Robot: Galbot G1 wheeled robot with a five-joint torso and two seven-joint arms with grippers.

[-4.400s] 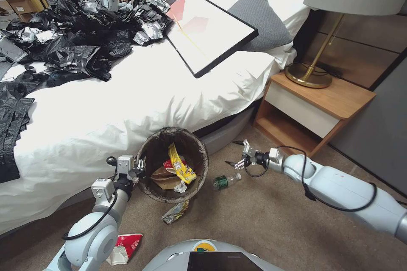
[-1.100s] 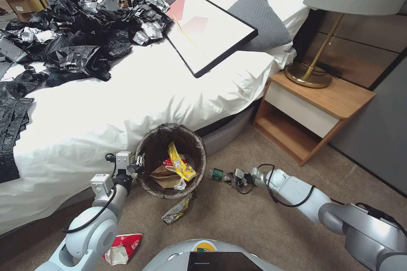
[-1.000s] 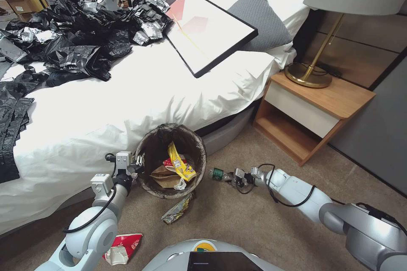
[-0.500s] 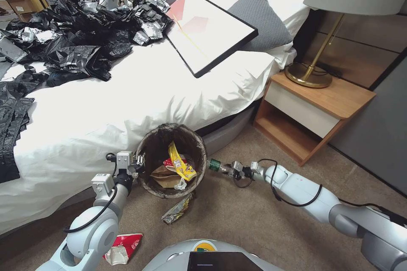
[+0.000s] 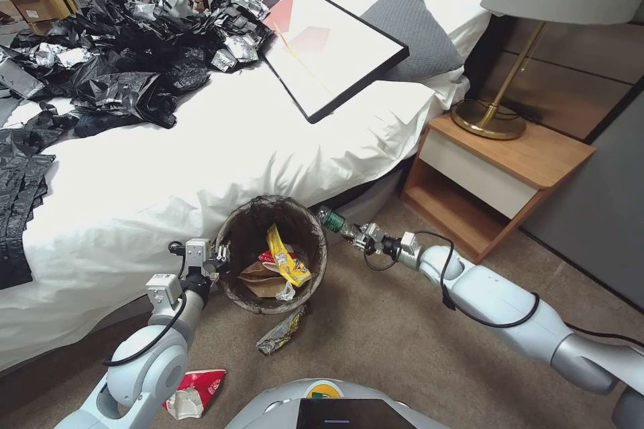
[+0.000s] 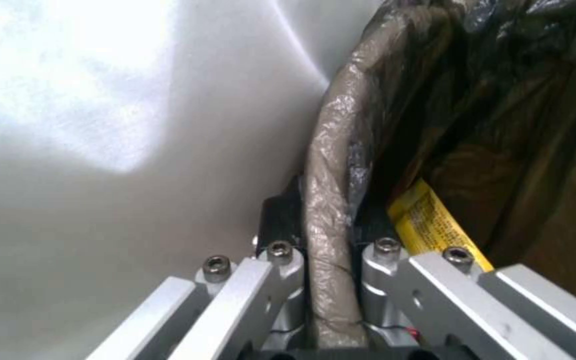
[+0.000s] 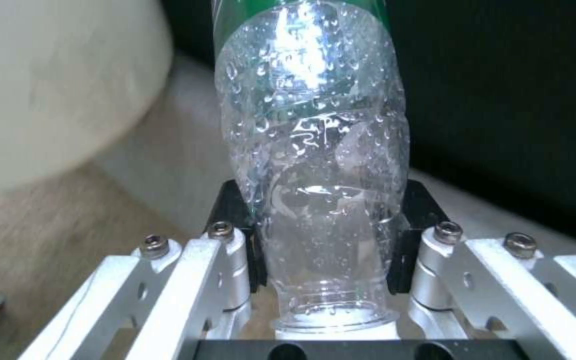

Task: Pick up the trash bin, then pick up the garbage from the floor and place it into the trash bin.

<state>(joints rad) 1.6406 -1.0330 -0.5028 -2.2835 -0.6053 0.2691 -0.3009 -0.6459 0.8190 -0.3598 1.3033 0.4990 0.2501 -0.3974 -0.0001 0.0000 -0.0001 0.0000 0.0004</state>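
The trash bin (image 5: 235,231), lined with a dark bag, stands by the bed and holds a yellow wrapper (image 5: 285,260), a tan paper bag (image 5: 258,280) and a red packet. My left gripper (image 5: 220,260) is shut on the bin's near-left rim (image 6: 328,200). My right gripper (image 5: 354,234) is shut on the neck end of a clear bottle with a green label (image 5: 331,219) (image 7: 315,165), held in the air just right of the bin's rim. More garbage lies on the floor: a crumpled wrapper (image 5: 280,333) and a red-and-white packet (image 5: 194,392).
The white bed (image 5: 201,147) bears black plastic bags (image 5: 100,67), a framed picture (image 5: 322,40) and a grey pillow. A wooden nightstand (image 5: 496,174) with a brass lamp stands to the right. Open carpet lies in front of the bin.
My right gripper closed on the bottle on the floor, lifted it and carried it up and toward the bin's right rim. The left gripper and the bin stayed put.
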